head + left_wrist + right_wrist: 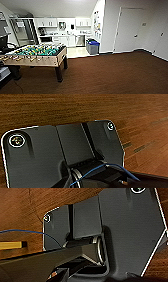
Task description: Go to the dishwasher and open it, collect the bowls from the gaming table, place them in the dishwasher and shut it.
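Steel-fronted dishwasher (80,40) seen under far kitchenette counter, door closed, well apart across brown carpet (112,72). Door judged stiff, hinged, fairly heavy; hold best taken on bar handle, too small to be made out. Finger state of both grippers cannot be told.

Each wrist carries a wide dark plate (75,151) with rounded corners and a thin pale edge. Round silver-ringed fittings (16,140) sit at its corners. A thin blue cable (105,166) runs over the black jointed bar (50,260). One yellow strip (10,245) shows at 9 o'clock.
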